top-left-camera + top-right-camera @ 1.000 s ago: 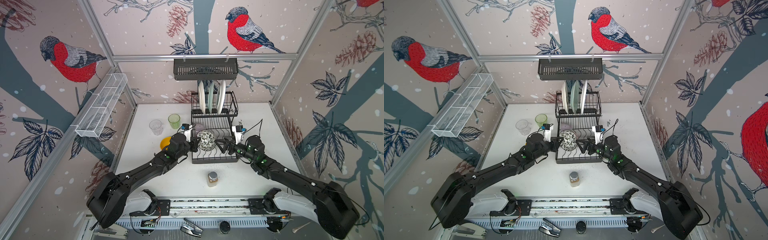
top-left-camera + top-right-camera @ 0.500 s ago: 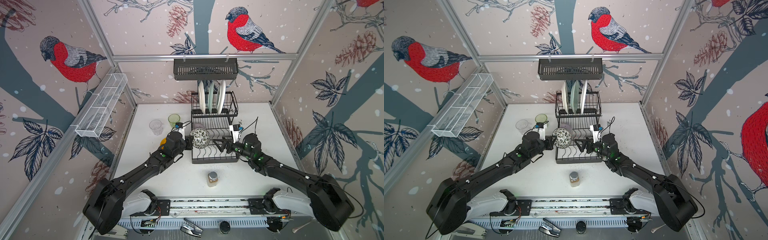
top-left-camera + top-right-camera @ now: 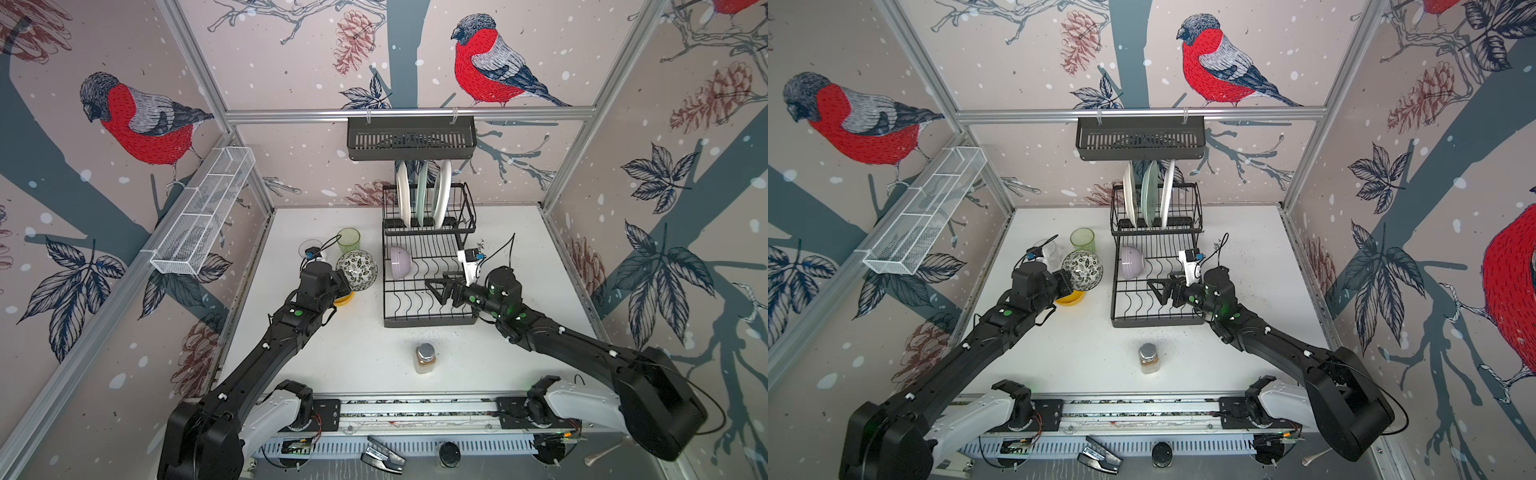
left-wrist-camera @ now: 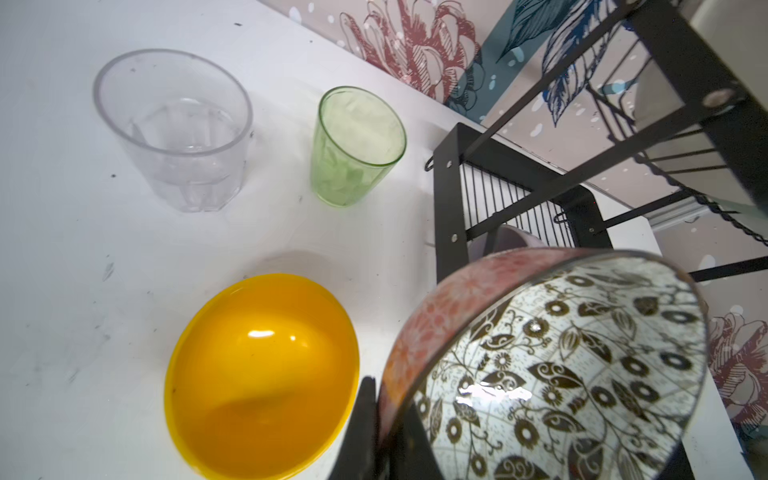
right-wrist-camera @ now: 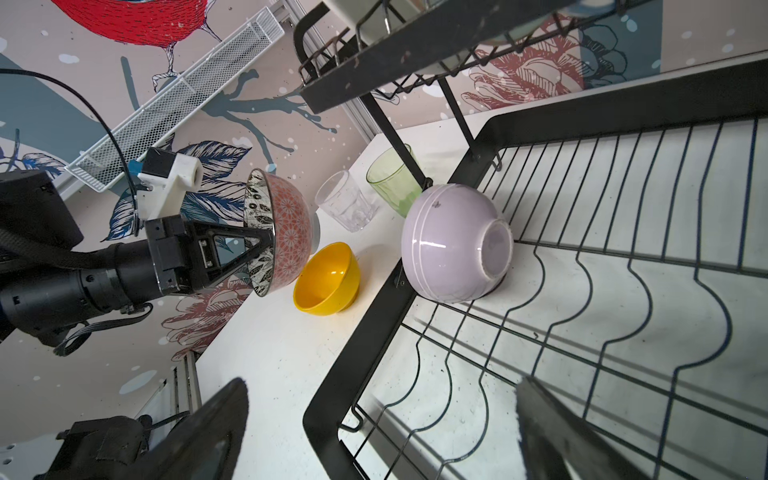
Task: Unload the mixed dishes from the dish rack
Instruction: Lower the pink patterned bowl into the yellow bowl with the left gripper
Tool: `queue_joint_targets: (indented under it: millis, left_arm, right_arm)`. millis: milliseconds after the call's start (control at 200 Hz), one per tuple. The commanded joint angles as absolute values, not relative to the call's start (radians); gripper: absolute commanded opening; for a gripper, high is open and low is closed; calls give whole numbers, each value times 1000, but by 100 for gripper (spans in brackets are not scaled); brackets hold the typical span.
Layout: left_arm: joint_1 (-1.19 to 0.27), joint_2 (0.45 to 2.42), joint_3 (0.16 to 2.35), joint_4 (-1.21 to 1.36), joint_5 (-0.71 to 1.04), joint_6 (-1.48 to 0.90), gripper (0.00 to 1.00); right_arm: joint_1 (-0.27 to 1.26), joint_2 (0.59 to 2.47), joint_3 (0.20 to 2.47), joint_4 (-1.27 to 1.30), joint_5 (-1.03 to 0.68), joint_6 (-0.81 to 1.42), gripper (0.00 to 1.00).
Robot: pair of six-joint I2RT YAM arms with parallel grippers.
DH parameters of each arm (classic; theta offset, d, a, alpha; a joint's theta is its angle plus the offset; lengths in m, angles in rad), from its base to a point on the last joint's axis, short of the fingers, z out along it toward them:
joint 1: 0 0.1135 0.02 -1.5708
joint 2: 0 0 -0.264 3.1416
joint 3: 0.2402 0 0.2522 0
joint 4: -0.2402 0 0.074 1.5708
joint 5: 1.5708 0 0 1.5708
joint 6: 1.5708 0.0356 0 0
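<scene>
One lilac bowl (image 3: pixel 400 262) lies on the dish rack's (image 3: pixel 428 321) lower tier, with the right end effector (image 3: pixel 442 284) wide open near it. The left end effector (image 5: pixel 262 248) grips the pink-patterned bowl (image 3: pixel 356 270) by its rim, near the yellow bowl (image 4: pixel 262 374).

Patterned bowl (image 3: pixel 356 270) aloft beside dish rack (image 3: pixel 428 322)

The desk (image 3: pixel 365 357) is a flat white surface with small dark specks and scuffs. Five items stand directly on it.

1. The dish rack (image 3: pixel 430 322) sits at mid-width, toward the far edge.
2. The green tumbler (image 3: pixel 348 240) stands upright, left of the rack.
3. The clear tumbler (image 4: pixel 174 129) stands upright, left of the green tumbler and apart from it.
4. The yellow bowl (image 4: pixel 262 374) sits rim up, nearer the front than both tumblers, close to the rack's left side.
5. The silver-capped jar (image 3: pixel 425 358) of brown powder stands upright in front of the rack, apart from it.
</scene>
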State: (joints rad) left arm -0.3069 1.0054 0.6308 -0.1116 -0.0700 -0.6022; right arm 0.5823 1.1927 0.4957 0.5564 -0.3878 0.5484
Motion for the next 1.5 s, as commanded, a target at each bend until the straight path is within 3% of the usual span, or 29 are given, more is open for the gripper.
queue_joint_targets:
  millis: [0,600,1436,1456,1496]
  left_arm:
    - [-265,1001,644,-171,-41,-611,0]
    - [-112,1045,679,-316,96,-542,0]
    - [-77,1206,731,-367,5,-487,0]
    - [-77,1211,734,-368,9,-484,9]
    - [-77,1218,740,-371,17,-478,38]
  right_arm:
    - [578,1182,488,584,-400,557,99]
    - [527,1152,468,563,-423,570,100]
    - [515,1171,475,558,-449,566,100]
    - [515,1172,476,558,-450,566,100]
    - [514,1173,477,558,-453,567,100]
